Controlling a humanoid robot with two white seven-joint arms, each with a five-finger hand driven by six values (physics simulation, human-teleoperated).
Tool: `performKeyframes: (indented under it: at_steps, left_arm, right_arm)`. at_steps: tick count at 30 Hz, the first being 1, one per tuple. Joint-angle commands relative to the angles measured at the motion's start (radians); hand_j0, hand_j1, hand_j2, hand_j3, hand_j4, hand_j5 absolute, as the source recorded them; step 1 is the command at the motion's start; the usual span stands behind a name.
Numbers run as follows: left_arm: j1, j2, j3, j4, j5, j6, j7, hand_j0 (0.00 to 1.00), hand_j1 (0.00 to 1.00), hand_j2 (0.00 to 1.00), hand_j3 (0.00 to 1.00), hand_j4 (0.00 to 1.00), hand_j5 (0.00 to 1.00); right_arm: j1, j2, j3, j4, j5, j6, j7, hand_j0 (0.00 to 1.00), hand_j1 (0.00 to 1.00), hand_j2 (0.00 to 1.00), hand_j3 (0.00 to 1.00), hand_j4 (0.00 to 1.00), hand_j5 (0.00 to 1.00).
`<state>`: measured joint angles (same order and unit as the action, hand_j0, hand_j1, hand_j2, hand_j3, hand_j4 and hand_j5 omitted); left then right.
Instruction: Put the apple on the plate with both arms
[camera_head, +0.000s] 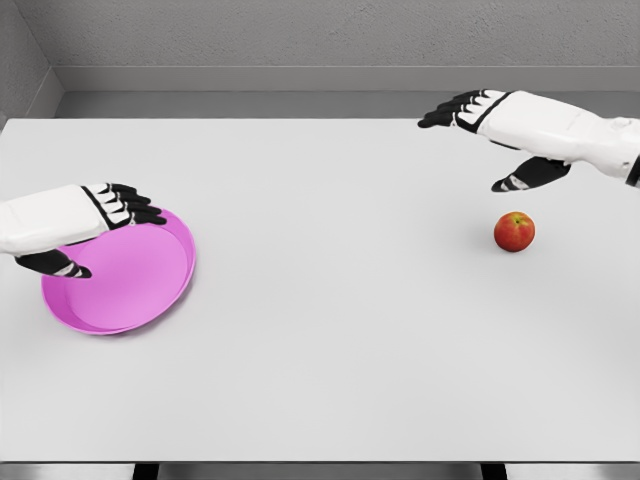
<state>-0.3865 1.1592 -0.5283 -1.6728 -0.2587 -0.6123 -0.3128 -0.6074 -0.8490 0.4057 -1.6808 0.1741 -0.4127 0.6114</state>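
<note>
So the near part of the white table (330, 380) is just bare surface. A bit further in on the left side sits the pink plate (130, 285), round with a low raised rim, close to the table's left edge. The left hand (85, 225) is right over it, coming in from the left edge, palm down, covering the plate's far-left part. Its black fingers (135, 205) are stretched out loosely toward the right and the thumb hangs below, not gripping anything as far as I can see. Can't tell if it's actually touching the plate or just hovering.

Over on the right, roughly the same depth, is the apple (514, 231), red with a yellowish patch, sitting on the table by itself, well apart from the plate.

Further back on the right is the right hand (500, 135), reaching in from the right edge, above and behind the apple. Fingers spread wide pointing left, thumb dropped down toward the apple, holding nothing.
</note>
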Motion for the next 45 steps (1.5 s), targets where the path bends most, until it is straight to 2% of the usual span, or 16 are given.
performKeyframes:
  at_steps: [1, 6, 9, 10, 11, 12, 15, 17, 20, 25, 28, 31, 38, 45]
  left_arm:
    - [-0.002, 0.001, 0.002, -0.008, 0.007, 0.001, -0.008, 1.0, 1.0, 1.0, 1.0, 1.0, 1.0]
    - [0.0, 0.002, 0.002, -0.015, 0.007, 0.001, -0.006, 1.0, 1.0, 1.0, 1.0, 1.0, 1.0]
    - [0.002, 0.004, 0.002, -0.025, 0.007, 0.001, -0.008, 1.0, 1.0, 1.0, 1.0, 1.0, 1.0]
    - [0.003, 0.004, 0.002, -0.025, 0.007, 0.001, -0.008, 1.0, 1.0, 1.0, 1.0, 1.0, 1.0]
    - [0.002, 0.007, 0.002, -0.027, 0.007, 0.001, -0.006, 1.0, 1.0, 1.0, 1.0, 1.0, 1.0]
    - [0.002, 0.008, 0.002, -0.027, 0.007, 0.001, -0.008, 1.0, 1.0, 1.0, 1.0, 1.0, 1.0]
    - [0.006, 0.01, 0.002, -0.033, 0.007, 0.001, -0.008, 1.0, 1.0, 1.0, 1.0, 1.0, 1.0]
    - [0.006, 0.011, 0.002, -0.033, 0.007, 0.001, -0.008, 1.0, 1.0, 1.0, 1.0, 1.0, 1.0]
    - [0.008, 0.013, 0.002, -0.035, 0.007, 0.001, -0.008, 1.0, 1.0, 1.0, 1.0, 1.0, 1.0]
    - [0.009, 0.019, 0.002, -0.041, 0.007, 0.001, -0.008, 1.0, 1.0, 1.0, 1.0, 1.0, 1.0]
    - [0.009, 0.028, 0.002, -0.041, 0.007, 0.001, -0.006, 1.0, 1.0, 1.0, 1.0, 1.0, 1.0]
    - [0.011, 0.033, 0.002, -0.042, 0.007, 0.001, -0.006, 1.0, 1.0, 1.0, 1.0, 1.0, 1.0]
    - [0.011, 0.036, 0.002, -0.042, 0.007, 0.001, -0.006, 1.0, 1.0, 1.0, 1.0, 1.0, 1.0]
    - [0.011, 0.039, 0.004, -0.044, 0.009, 0.001, -0.006, 1.0, 1.0, 1.0, 1.0, 1.0, 1.0]
  right_arm:
    - [0.0, -0.002, -0.001, 0.0, -0.004, 0.0, -0.001, 1.0, 1.0, 1.0, 1.0, 1.0, 1.0]
    - [-0.002, -0.009, -0.008, 0.0, -0.002, -0.001, -0.001, 1.0, 1.0, 1.0, 1.0, 1.0, 1.0]
    - [0.031, -0.114, -0.041, 0.007, -0.025, -0.023, -0.001, 1.0, 1.0, 1.0, 1.0, 1.0, 1.0]
    - [0.049, -0.139, -0.042, 0.03, -0.115, -0.02, -0.001, 1.0, 1.0, 1.0, 1.0, 1.0, 1.0]
    - [0.048, -0.136, -0.051, 0.102, -0.241, -0.021, -0.001, 1.0, 1.0, 1.0, 1.0, 1.0, 1.0]
    - [0.048, -0.133, -0.071, 0.136, -0.268, -0.02, -0.001, 1.0, 1.0, 1.0, 1.0, 1.0, 1.0]
    - [0.089, -0.147, -0.064, 0.181, -0.268, -0.023, -0.001, 1.0, 1.0, 1.0, 1.0, 1.0, 1.0]
    - [0.135, -0.147, -0.057, 0.179, -0.266, -0.021, -0.001, 1.0, 1.0, 1.0, 1.0, 1.0, 1.0]
    - [0.143, -0.18, 0.002, 0.182, -0.266, -0.015, -0.001, 1.0, 1.0, 1.0, 1.0, 1.0, 1.0]
    - [0.143, -0.174, 0.055, 0.185, -0.228, -0.011, -0.001, 1.0, 1.0, 1.0, 1.0, 1.0, 1.0]
    - [0.143, -0.159, 0.082, 0.227, -0.22, -0.011, -0.001, 1.0, 1.0, 1.0, 1.0, 1.0, 1.0]
    - [0.143, -0.119, 0.09, 0.243, -0.168, -0.011, -0.001, 1.0, 1.0, 1.0, 1.0, 1.0, 1.0]
    - [0.135, -0.099, 0.111, 0.326, -0.163, -0.012, -0.001, 1.0, 1.0, 1.0, 1.0, 1.0, 1.0]
    - [0.114, -0.025, 0.113, 0.406, -0.108, -0.009, -0.001, 1.0, 1.0, 1.0, 1.0, 1.0, 1.0]
